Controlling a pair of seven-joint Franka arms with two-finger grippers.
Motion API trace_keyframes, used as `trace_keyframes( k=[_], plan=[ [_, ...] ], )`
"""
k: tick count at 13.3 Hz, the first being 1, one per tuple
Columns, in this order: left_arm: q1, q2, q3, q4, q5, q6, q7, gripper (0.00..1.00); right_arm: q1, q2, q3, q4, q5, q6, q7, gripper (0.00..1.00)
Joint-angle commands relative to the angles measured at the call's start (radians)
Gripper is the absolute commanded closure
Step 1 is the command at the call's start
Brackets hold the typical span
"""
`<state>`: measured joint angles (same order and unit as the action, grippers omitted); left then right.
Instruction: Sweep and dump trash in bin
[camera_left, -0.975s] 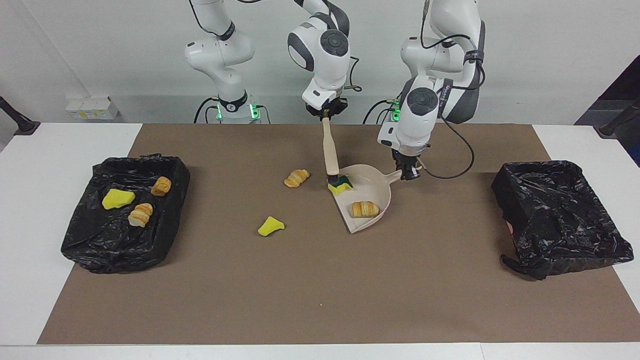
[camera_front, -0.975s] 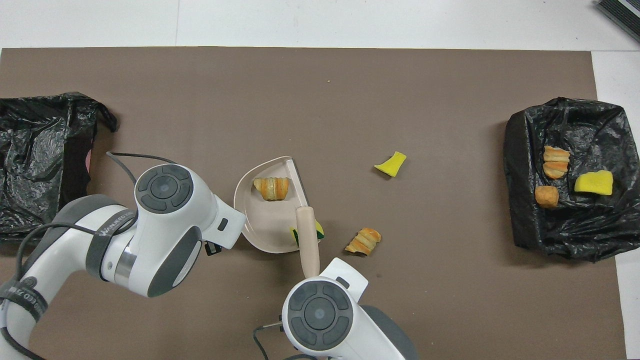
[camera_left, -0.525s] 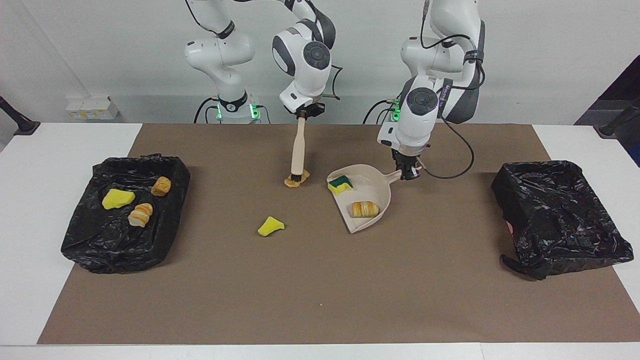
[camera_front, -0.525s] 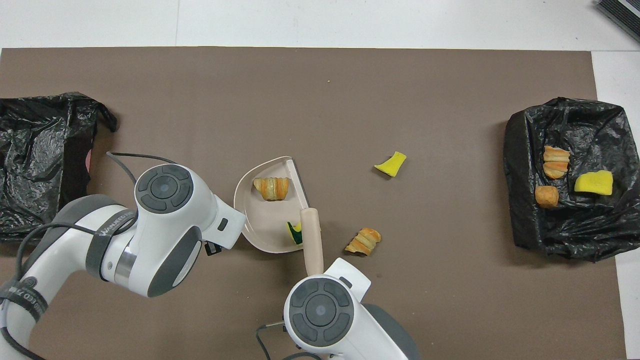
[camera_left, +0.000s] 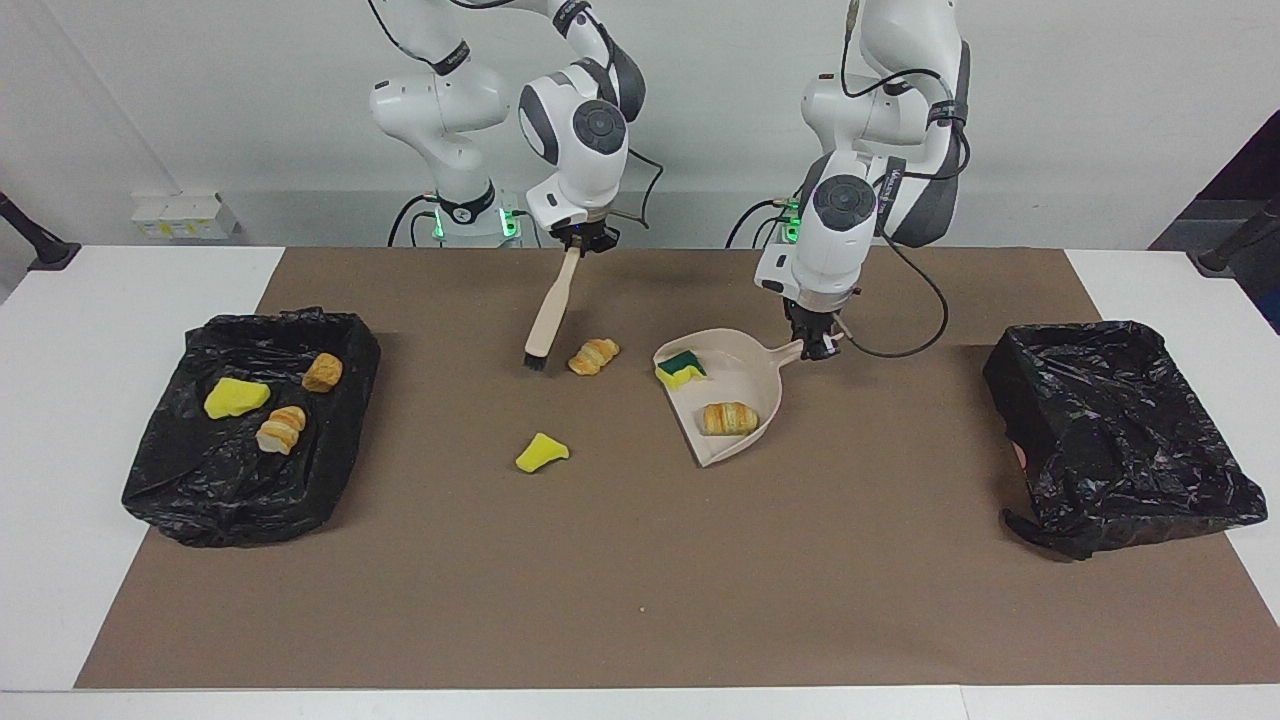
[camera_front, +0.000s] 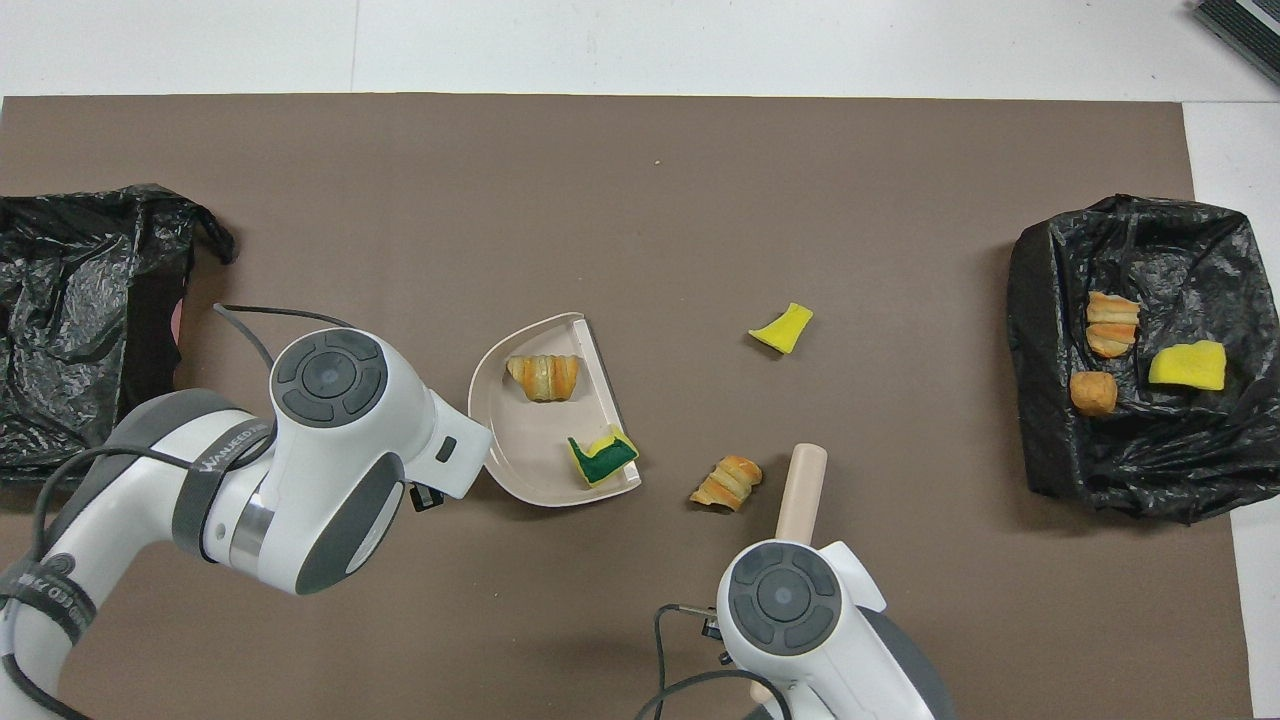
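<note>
Right gripper (camera_left: 583, 240): raised above the counter (camera_left: 60, 420) at the robots' edge of the brown mat (camera_left: 640, 600); fingers closed on the handle end of a brush (camera_left: 550, 310). Brush tilted, dark bristles low, just beside a loose bread piece (camera_left: 594, 356) on the side toward the right arm's end; cannot tell whether bristles touch the mat.

Left gripper (camera_left: 820, 345): fingers closed on the handle of the beige dustpan (camera_left: 745, 385). Dustpan resting on the mat near the middle, open mouth toward the right arm's end.

Trash, seven bits:
- In the dustpan: one striped bread piece (camera_left: 729, 418) deep in the pan; one yellow sponge chunk with green face (camera_left: 680, 368) at the mouth, nearer to the robots than the bread.
- Loose on the mat: the bread piece above, between brush and dustpan; one yellow sponge chunk (camera_left: 541, 452) farther from the robots than that bread, well apart from the pan.
- In the black-lined bin (camera_left: 200, 500) at the right arm's end: one yellow sponge chunk (camera_left: 235, 397), one striped bread piece (camera_left: 281, 430), one small brown bread piece (camera_left: 322, 372).

Second black-lined bin (camera_left: 1120, 430): at the left arm's end of the mat; no contents visible.

Overhead check: brush handle (camera_front: 801, 480) beside the loose bread (camera_front: 727, 482); dustpan rim (camera_front: 500, 440) holding bread (camera_front: 542, 377) and sponge (camera_front: 602, 457).
</note>
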<state>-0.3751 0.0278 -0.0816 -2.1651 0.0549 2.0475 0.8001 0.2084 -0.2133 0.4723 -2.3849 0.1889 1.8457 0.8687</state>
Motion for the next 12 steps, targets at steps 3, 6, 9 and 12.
trace_keyframes(
  k=[3, 6, 9, 12],
  plan=[
    [-0.01, -0.003, 0.008, 0.007, -0.01, -0.001, -0.001, 1.0, 0.003, 0.031, 0.016, -0.02, 0.083, 0.119, 0.074, 1.0],
    [-0.01, -0.003, 0.008, 0.007, -0.01, -0.001, -0.001, 1.0, 0.046, 0.09, 0.014, -0.007, 0.087, 0.199, 0.121, 1.0],
    [-0.011, -0.003, 0.006, 0.005, -0.01, -0.001, -0.002, 1.0, 0.029, 0.198, 0.009, 0.091, 0.086, 0.254, 0.121, 1.0],
    [-0.011, -0.003, 0.006, 0.005, -0.01, -0.001, -0.002, 1.0, -0.001, 0.322, 0.008, 0.223, 0.066, 0.285, 0.121, 1.0]
  ],
)
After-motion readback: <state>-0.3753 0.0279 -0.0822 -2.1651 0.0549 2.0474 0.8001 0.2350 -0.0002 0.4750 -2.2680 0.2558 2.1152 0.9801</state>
